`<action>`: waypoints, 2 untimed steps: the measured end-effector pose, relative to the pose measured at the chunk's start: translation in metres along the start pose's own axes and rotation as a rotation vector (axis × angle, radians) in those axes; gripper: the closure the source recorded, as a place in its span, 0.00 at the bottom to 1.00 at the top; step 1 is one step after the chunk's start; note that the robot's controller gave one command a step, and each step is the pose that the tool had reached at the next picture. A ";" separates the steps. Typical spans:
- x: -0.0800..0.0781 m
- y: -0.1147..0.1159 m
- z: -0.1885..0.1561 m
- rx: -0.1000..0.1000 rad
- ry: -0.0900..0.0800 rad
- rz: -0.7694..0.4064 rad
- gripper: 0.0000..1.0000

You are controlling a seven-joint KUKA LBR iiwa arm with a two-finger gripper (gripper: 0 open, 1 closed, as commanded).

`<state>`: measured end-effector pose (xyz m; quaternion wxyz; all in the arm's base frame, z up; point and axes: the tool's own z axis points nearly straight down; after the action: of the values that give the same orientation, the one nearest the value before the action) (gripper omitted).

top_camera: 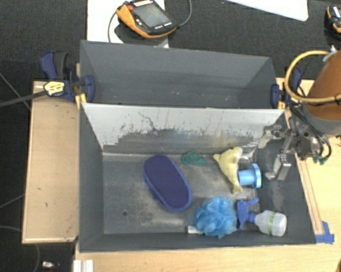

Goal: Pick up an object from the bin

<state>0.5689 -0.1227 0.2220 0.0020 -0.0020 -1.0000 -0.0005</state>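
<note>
Progress: judging by the view, no pick has been made; every thing lies on the floor of the grey metal bin (pixel 128 226), nothing hangs from the gripper (pixel 278 164), and the whole grasp and lift are left.
Near right corner: a white plastic bottle with a green band and blue spray head (pixel 268 222) lies on its side close to the front wall, with little room on that side.
Near middle: a blue fluffy mesh pouf (pixel 217 217) touches the bottle's spray head and sits close to the front wall.
Centre: a dark blue flat oval pad (pixel 168 183) lies apart from the rest, with bare floor to its left and behind.
Right middle: a small bright blue plastic cylinder (pixel 249 177) rests against a pale yellow soft lump (pixel 230 162); these two are nearest to the gripper.
Gripper: it stands just to the right of the blue cylinder, between it and the bin's right wall; whether it is spread or closed cannot be told.
Behind centre: a small teal scrap (pixel 193 158) lies near the foot of the sloping back wall.
Open room: widest on the left half; tightest on the right, where wall, gripper and cluster crowd together.
</note>
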 end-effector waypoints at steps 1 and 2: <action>-0.001 0.000 -0.005 0.002 -0.008 -0.003 0.00; -0.013 -0.006 0.059 0.002 -0.013 0.028 0.00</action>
<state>0.5811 -0.1283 0.1627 -0.0047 -0.0159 -0.9999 0.0005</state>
